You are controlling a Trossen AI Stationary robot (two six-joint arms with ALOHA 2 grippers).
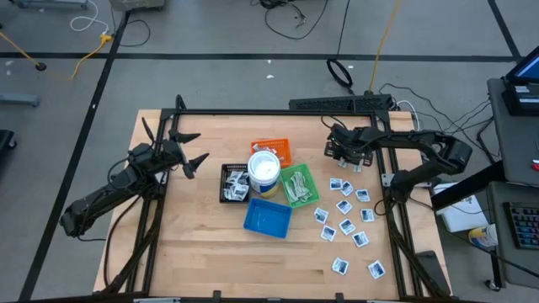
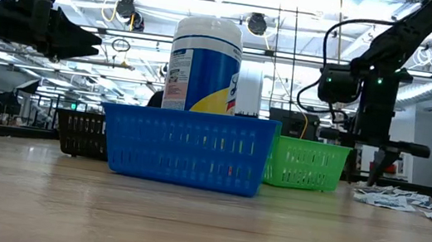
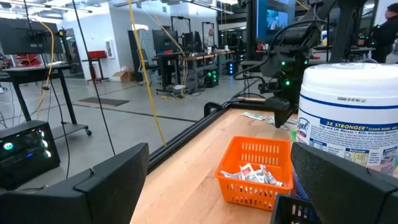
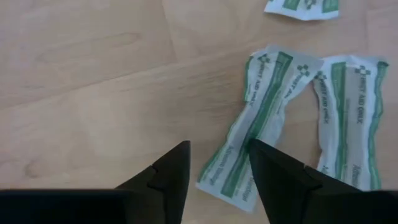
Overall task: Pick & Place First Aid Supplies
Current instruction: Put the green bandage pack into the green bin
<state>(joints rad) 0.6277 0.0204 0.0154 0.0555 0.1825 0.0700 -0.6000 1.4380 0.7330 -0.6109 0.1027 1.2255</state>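
Green-striped white strips (image 4: 261, 124); orange tray (image 3: 255, 171), blue tray (image 2: 187, 146).

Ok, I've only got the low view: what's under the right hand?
Observer: A green-striped strip lying flat on the table. The right hand is open, with a finger on either side of the strip's end.
Operator: And the left hand?
Observer: The left hand is open, hovering left of the black tray.
Operator: Where should the strip go?
Observer: Probably the green tray; it already holds similar strips.
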